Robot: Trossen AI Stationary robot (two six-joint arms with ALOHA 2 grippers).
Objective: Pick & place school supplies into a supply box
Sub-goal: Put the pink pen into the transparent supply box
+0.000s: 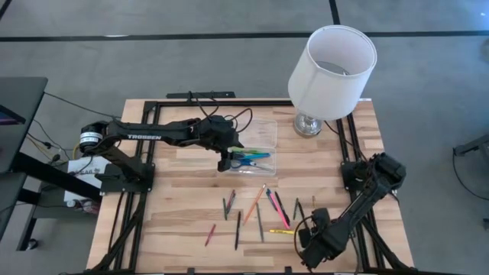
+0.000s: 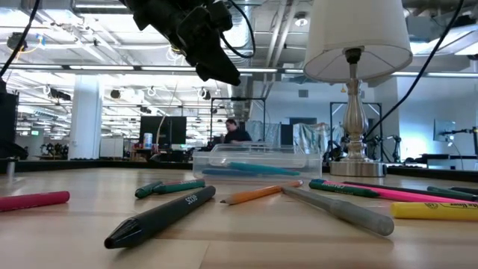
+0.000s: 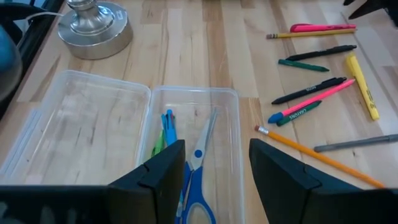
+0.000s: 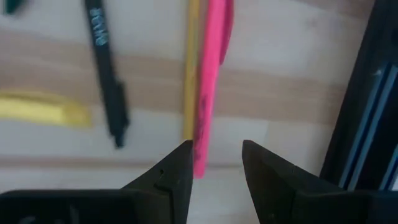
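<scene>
The clear supply box (image 1: 256, 147) lies open at the table's far middle, its lid (image 3: 81, 124) flat beside the tray. Blue-handled scissors (image 3: 200, 163) and blue and green pens (image 3: 165, 130) lie in the tray. My left gripper (image 3: 214, 168) hangs open above the tray, touching nothing. Several pens, pencils and markers lie loose toward the near edge. At the near right, my right gripper (image 4: 214, 165) points down, open, just above the end of a pink marker (image 4: 212, 81) that lies next to a yellow pencil (image 4: 190, 74).
A white-shaded lamp (image 1: 330, 72) stands at the far right corner. A yellow highlighter (image 1: 281, 231), a black pen (image 4: 107, 68), an orange pencil (image 1: 256, 202) and a grey pen (image 3: 354, 144) lie near the right gripper. The black table frame (image 4: 367, 112) runs close beside it.
</scene>
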